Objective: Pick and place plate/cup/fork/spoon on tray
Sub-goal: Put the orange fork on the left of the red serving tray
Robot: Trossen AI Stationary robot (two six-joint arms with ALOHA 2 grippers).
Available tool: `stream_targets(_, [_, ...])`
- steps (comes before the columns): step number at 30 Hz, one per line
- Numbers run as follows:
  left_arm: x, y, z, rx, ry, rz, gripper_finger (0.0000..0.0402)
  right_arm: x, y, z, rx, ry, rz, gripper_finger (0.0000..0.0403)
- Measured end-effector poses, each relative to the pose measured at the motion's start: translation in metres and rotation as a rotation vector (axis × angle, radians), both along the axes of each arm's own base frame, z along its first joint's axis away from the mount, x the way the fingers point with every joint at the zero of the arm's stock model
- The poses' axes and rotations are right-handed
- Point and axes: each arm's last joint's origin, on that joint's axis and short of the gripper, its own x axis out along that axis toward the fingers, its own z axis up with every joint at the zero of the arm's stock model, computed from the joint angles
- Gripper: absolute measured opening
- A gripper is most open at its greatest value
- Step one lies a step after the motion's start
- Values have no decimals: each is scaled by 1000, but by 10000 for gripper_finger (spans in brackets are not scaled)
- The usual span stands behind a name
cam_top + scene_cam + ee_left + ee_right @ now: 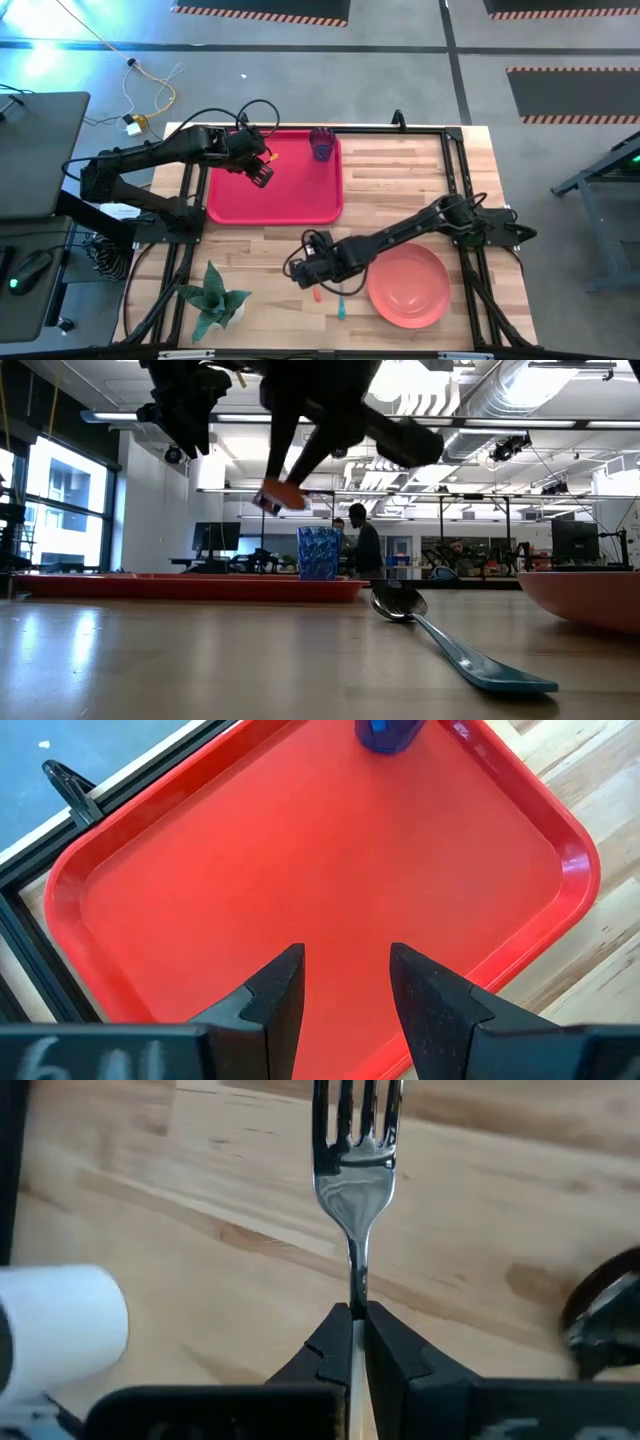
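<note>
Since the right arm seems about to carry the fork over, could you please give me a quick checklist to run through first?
1. Right gripper fingers shut on the fork: ok.
2. Fork lifted off the table: ok, low view shows it raised.
3. Bare space on the tray: ok; only the cup stands at a far corner.
4. Left gripper over the tray, open and empty: not ok, may block the path.
5. Spoon and plate on the table: ok.
</note>
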Motion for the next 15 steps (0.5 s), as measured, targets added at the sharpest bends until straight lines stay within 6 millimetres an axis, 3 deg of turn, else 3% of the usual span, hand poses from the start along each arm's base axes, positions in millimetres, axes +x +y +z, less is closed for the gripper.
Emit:
stream_targets(5, [0, 0, 0, 0, 0, 0, 138, 3, 4, -18, 42, 22, -82, 2])
stream_targets(15, [0, 0, 0, -1, 0, -1, 138, 0, 3, -33, 51, 96, -185, 2])
